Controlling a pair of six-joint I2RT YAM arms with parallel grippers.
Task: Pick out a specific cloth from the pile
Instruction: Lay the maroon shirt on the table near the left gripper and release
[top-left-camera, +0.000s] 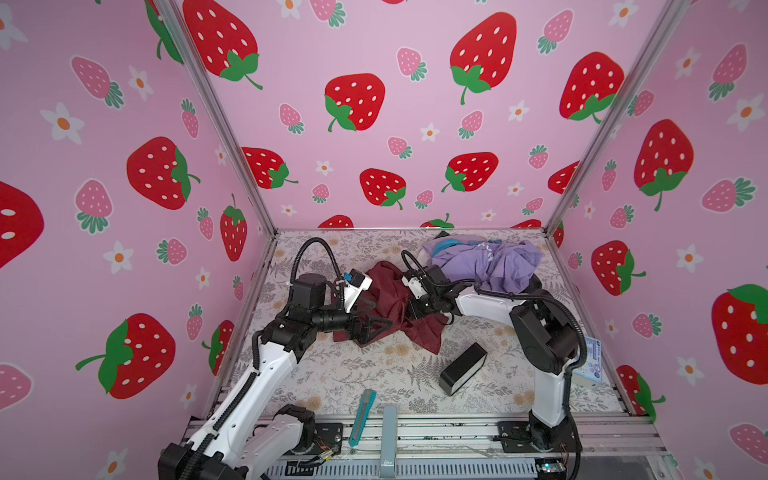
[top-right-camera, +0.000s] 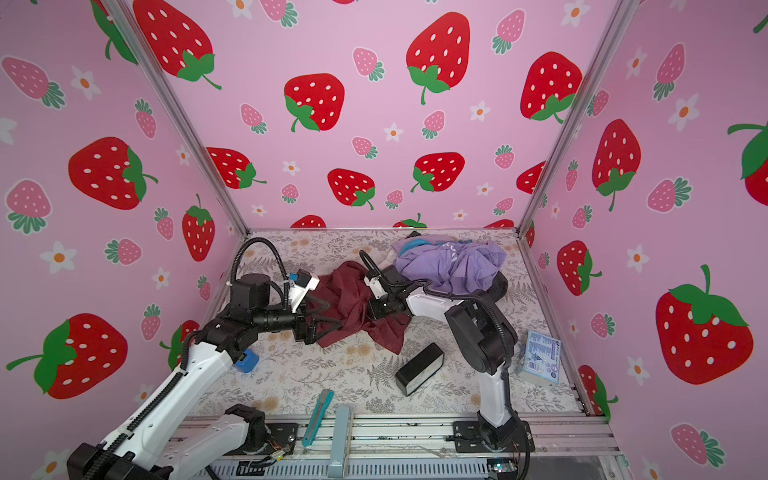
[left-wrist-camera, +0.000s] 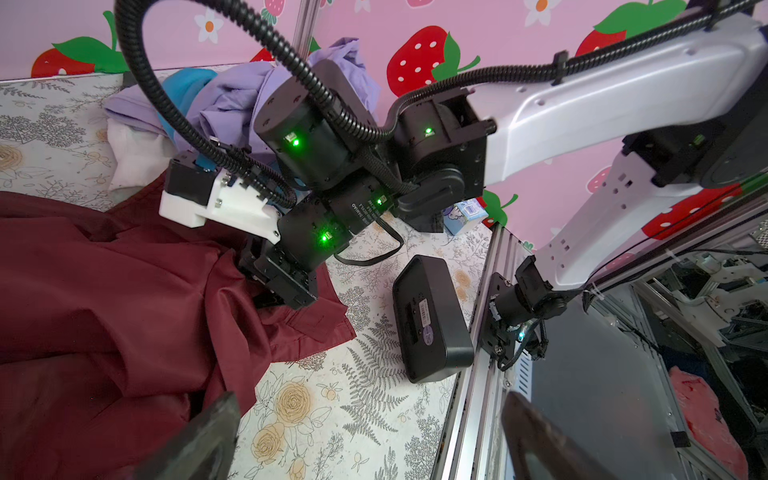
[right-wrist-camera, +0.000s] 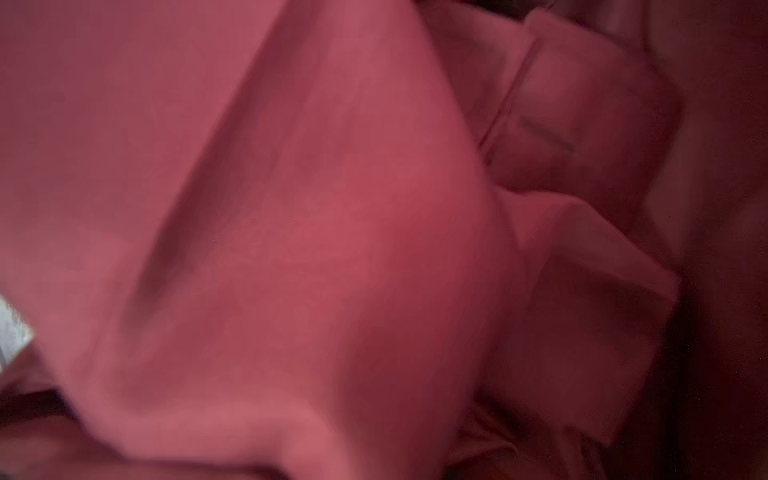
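The maroon cloth (top-left-camera: 386, 307) lies crumpled on the floral table (top-left-camera: 374, 374) in the middle of the scene, left of and apart from the pile (top-left-camera: 486, 262) of lavender, light-blue and white pieces at the far right. The left gripper (top-left-camera: 376, 322) stands at the cloth's left edge, its fingers (left-wrist-camera: 208, 440) spread wide with nothing between them. The right gripper (left-wrist-camera: 266, 297) presses down into the cloth's right side; its fingertips are buried in folds, so whether it pinches fabric cannot be told, and the right wrist view shows only blurred maroon cloth. A black box (top-left-camera: 462, 368) lies near right of the cloth, a teal cutter (top-left-camera: 362, 415) at the near edge.
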